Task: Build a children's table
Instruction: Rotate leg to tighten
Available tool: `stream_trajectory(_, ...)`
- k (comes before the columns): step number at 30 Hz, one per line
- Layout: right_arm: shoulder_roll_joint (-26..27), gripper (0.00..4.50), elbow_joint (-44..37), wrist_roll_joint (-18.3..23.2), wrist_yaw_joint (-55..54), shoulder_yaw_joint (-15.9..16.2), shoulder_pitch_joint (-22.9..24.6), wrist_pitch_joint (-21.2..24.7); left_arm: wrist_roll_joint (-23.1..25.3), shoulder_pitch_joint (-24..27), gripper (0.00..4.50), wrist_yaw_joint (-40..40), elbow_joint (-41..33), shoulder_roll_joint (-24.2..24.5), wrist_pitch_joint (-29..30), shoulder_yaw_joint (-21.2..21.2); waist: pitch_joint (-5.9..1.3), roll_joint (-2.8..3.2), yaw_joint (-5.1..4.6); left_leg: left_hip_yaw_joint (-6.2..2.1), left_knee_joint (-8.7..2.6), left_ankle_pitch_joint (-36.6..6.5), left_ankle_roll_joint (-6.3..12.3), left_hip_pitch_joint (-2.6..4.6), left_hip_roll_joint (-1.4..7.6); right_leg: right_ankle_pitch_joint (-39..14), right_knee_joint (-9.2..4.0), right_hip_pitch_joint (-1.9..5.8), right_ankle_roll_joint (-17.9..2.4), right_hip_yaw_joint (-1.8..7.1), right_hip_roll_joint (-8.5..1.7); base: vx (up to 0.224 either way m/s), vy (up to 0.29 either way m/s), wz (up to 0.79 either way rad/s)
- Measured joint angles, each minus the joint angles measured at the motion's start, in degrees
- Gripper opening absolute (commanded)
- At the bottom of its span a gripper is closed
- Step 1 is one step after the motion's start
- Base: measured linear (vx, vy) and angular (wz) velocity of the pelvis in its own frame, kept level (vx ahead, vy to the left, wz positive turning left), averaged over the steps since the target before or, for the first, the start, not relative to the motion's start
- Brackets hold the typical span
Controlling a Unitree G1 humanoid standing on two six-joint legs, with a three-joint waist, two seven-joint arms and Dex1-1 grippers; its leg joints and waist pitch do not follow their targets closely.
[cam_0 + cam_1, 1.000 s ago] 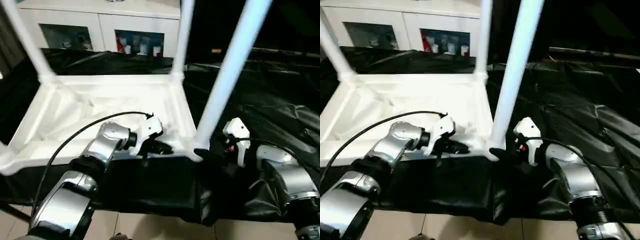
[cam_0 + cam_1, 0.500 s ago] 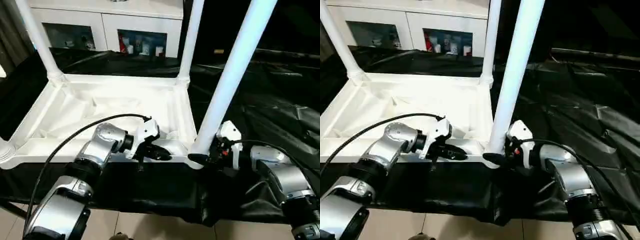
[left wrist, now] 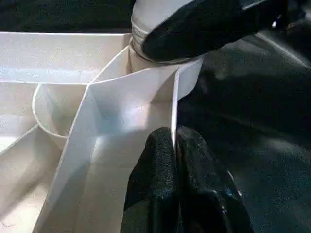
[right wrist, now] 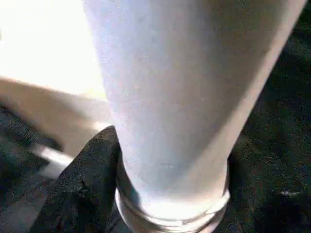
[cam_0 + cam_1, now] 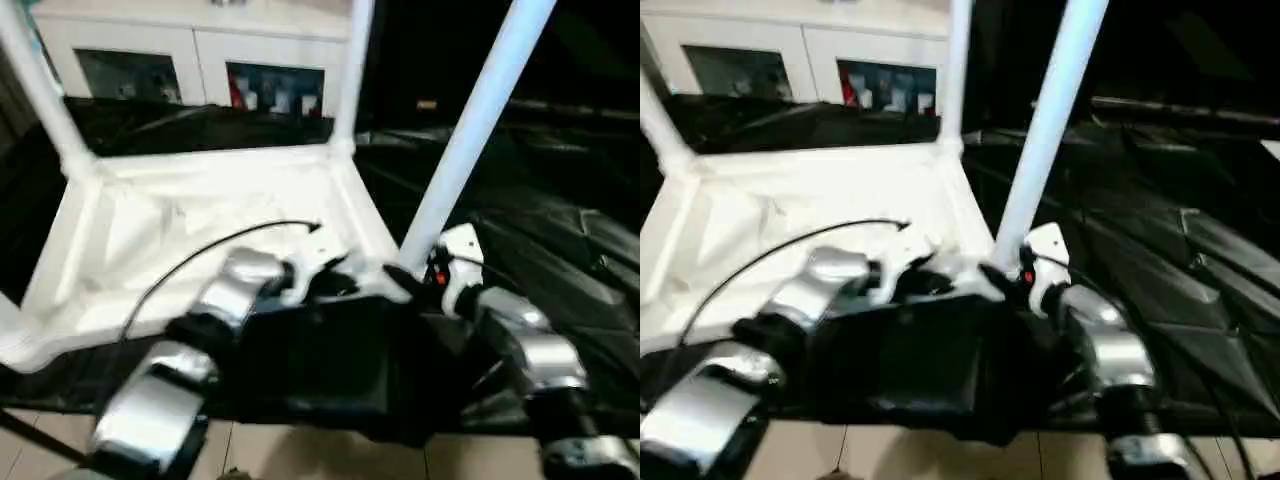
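Note:
The white tabletop (image 5: pixel 200 210) lies upside down on black cloth with its ribbed underside up. White legs stand upright in its corner sockets: the near right leg (image 5: pixel 470 130), the far right leg (image 5: pixel 352 70) and the far left leg (image 5: pixel 45 100). My left gripper (image 5: pixel 345 285) is shut on the tabletop's thin front rim (image 3: pixel 173 111), close to the near right corner. My right gripper (image 5: pixel 405 280) clasps the base of the near right leg (image 4: pixel 170 97), with a black finger (image 4: pixel 82 189) pressed against its flared end.
A white cabinet (image 5: pixel 200 50) with glass doors stands behind the work surface. Crumpled black cloth (image 5: pixel 560 230) covers the surface to the right of the tabletop. Pale floor tiles (image 5: pixel 300 455) show below the near edge.
The camera has shifted. My right gripper's fingers have closed in around the leg's base. My left gripper, still shut on the rim, still sits about as far from the near right corner.

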Motion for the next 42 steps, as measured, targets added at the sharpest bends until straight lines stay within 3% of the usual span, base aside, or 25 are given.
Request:
stream_trajectory(6,5.2,2.73,2.2,-3.1,-11.4,-1.6,-1.4,-1.7,0.2,-2.0,0.00,5.9,4.0,-2.9,0.0,0.4,-0.15,0.18,-0.05,-0.01,-0.08,0.0,0.00,0.13,-0.05,0.0,-0.01,0.10,0.0,-0.01,-0.04,0.000,0.000,0.00)
stream_trajectory(8,5.3,3.28,2.5,-3.2,-11.4,-1.6,-1.5,-2.4,0.2,-2.0,0.00,5.9,4.1,-2.9,0.0,0.5,-0.16,0.20,-0.06,-0.01,-0.09,0.0,0.00,0.13,-0.06,0.0,-0.02,0.11,0.0,-0.01,-0.05,0.000,0.000,0.00)
stream_trajectory(13,5.4,3.72,2.5,-3.3,-9.5,-1.5,-1.5,-2.5,0.1,-2.1,0.00,4.9,4.1,-2.1,-0.1,0.7,-0.17,0.22,-0.62,-0.02,-0.09,0.0,0.00,0.12,-0.07,0.0,-0.03,0.09,0.0,-0.02,-0.06,0.000,0.000,0.00)
stream_trajectory(18,0.0,3.80,0.3,-4.0,-1.7,2.4,-1.2,-1.5,-1.1,-2.1,0.00,-0.3,4.0,-0.2,-0.4,1.6,-0.09,0.32,-1.37,-0.02,-0.30,0.0,0.00,-0.03,-0.08,0.0,-0.06,-0.08,0.0,-0.06,-0.06,0.000,0.000,0.00)
stream_trajectory(20,-4.7,3.80,-2.8,-4.0,6.0,5.0,0.4,-1.2,-1.8,-1.5,0.00,-4.9,3.0,1.6,-0.8,1.6,-0.09,0.32,-1.20,-0.04,-0.46,0.0,0.02,-0.03,-0.06,0.0,-0.04,-0.09,-0.1,-0.12,-0.05,0.000,0.000,0.00)
stream_trajectory(26,-12.9,3.80,-8.8,-2.1,21.3,8.0,3.7,-1.2,-3.2,2.2,0.00,-16.5,-3.5,7.0,-1.2,0.3,0.14,-0.10,-0.69,-0.01,-0.59,0.1,0.16,-0.03,-0.03,-0.1,-0.04,-0.14,-0.1,-0.15,-0.06,0.000,0.000,0.00)
stream_trajectory(33,-15.0,3.80,-10.5,1.3,28.8,8.8,4.2,-0.8,-4.4,5.1,0.00,-24.5,-9.5,10.2,0.1,-0.7,0.29,-0.34,0.36,0.03,-0.52,0.0,0.09,-0.06,-0.05,-0.1,0.02,-0.17,-0.1,-0.15,-0.11,0.000,0.000,0.00)
stream_trajectory(39,-14.7,3.80,-11.1,3.5,31.5,8.8,4.3,1.2,-4.5,6.4,0.00,-25.8,-12.2,11.0,1.5,-0.8,0.37,-0.49,0.38,0.03,-0.49,0.0,0.09,-0.08,-0.05,-0.1,0.04,-0.17,-0.1,-0.15,-0.12,0.000,0.000,0.00)
stream_trajectory(40,-14.6,3.54,-11.1,3.5,31.6,9.0,4.3,1.4,-4.5,6.4,0.00,-25.8,-12.3,11.1,1.6,-0.9,0.39,-0.52,0.39,0.03,-0.49,0.0,0.08,-0.08,-0.05,-0.1,0.04,-0.17,-0.1,-0.16,-0.12,0.000,0.000,0.00)
stream_trajectory(42,-14.1,3.47,-11.0,3.5,32.1,9.3,4.3,1.6,-4.5,6.5,0.00,-25.8,-12.6,11.2,1.8,-0.9,0.41,-0.58,0.37,0.03,-0.49,0.0,0.09,-0.08,-0.05,-0.1,0.04,-0.17,-0.1,-0.16,-0.12,0.000,0.000,0.00)
